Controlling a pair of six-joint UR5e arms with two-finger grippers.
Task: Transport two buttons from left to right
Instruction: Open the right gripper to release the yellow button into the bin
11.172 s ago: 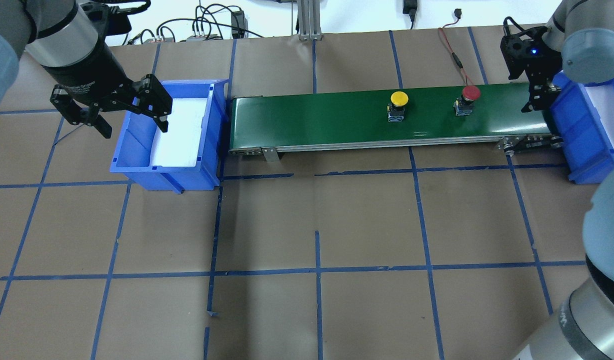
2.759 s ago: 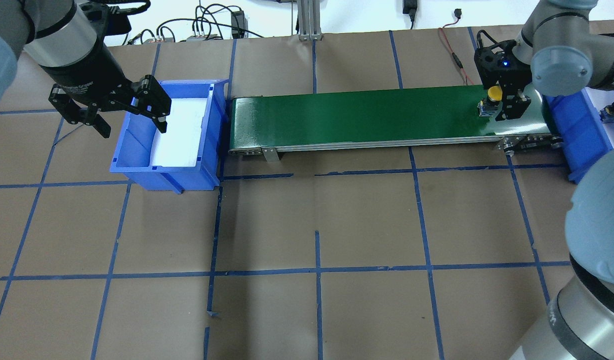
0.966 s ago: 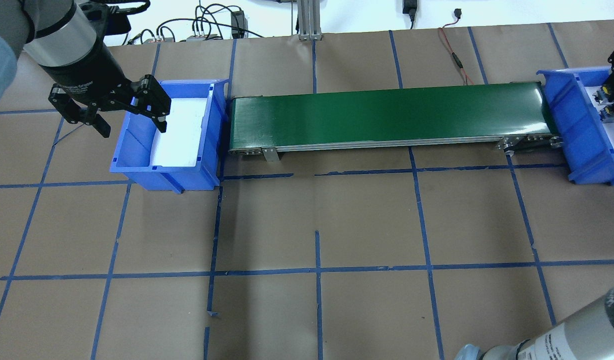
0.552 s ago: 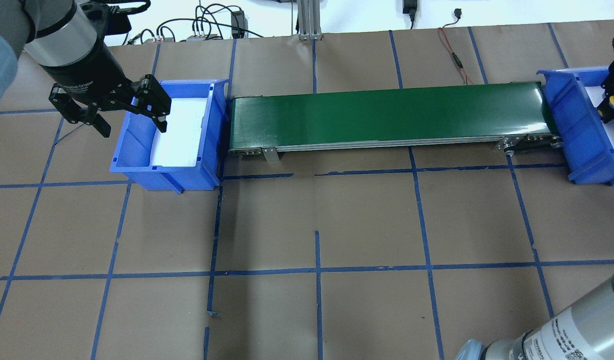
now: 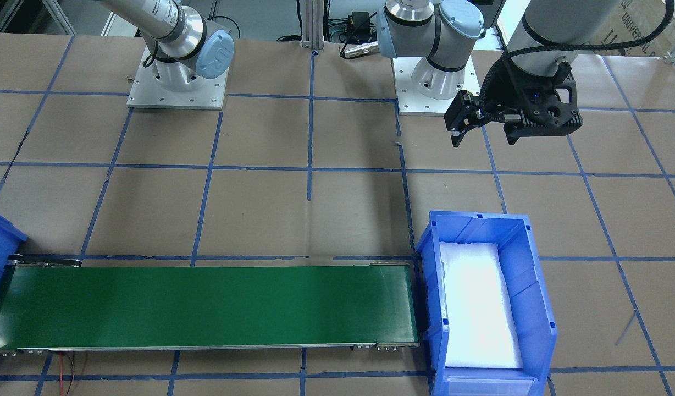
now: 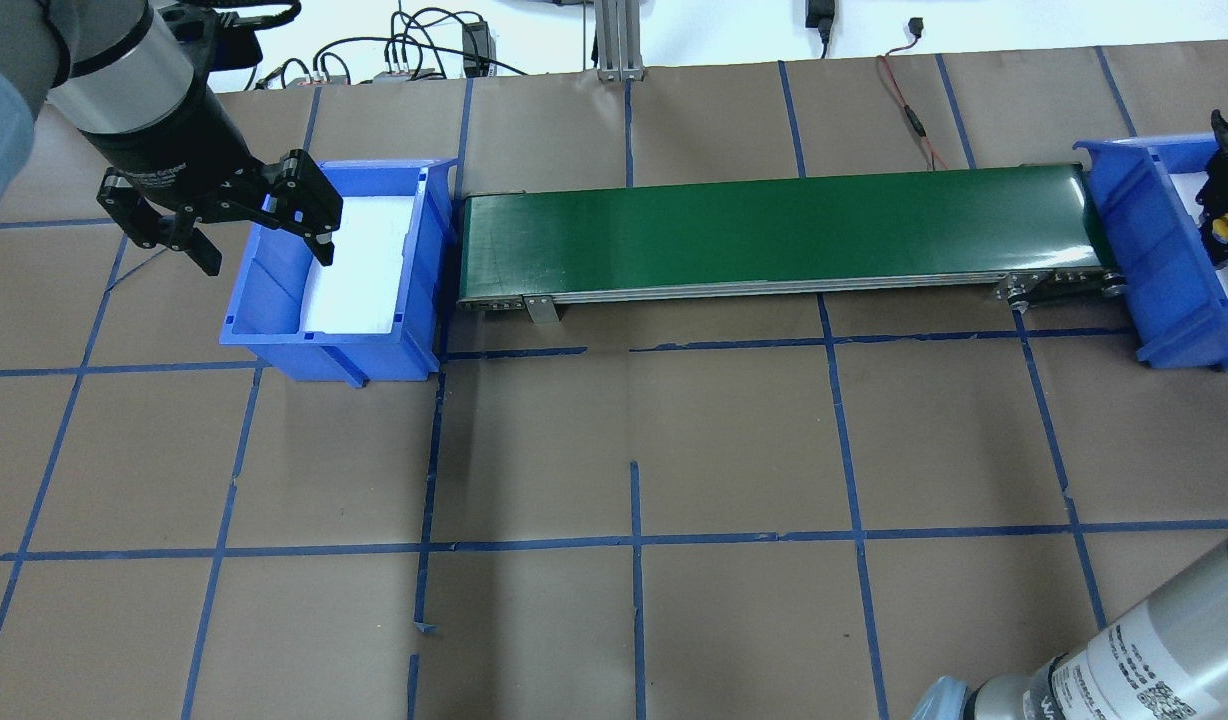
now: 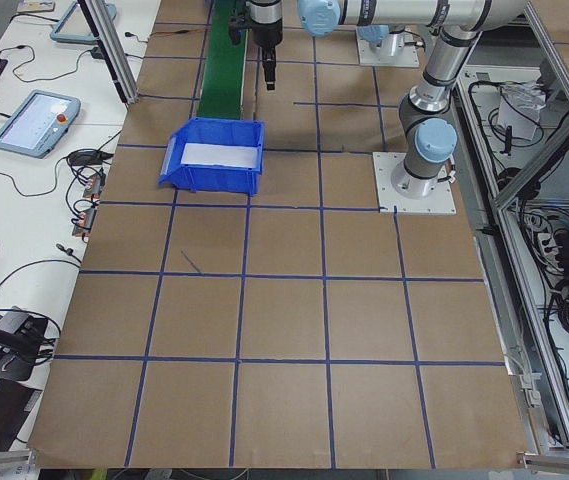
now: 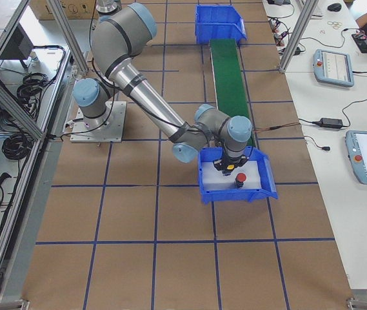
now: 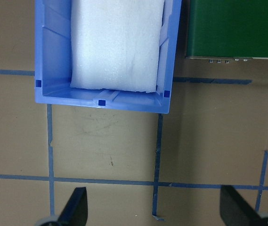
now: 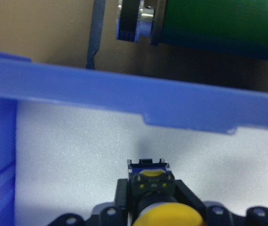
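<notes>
Blue plastic forms the left bin, lined with a white foam pad. The left gripper hangs above the bin's 9 o'clock wall in the overhead view, its fingers spread wide apart. At the bin's 3 o'clock side starts the green belt, which runs across to the right bin, also blue and foam-lined. Inside that bin the right gripper is lowered over the foam with its fingers opening around the yellow button. Whether the button's base touches the foam cannot be told. The red button stands upright on the same foam, just beside the gripper, at its 4 o'clock in the right-side view.
</notes>
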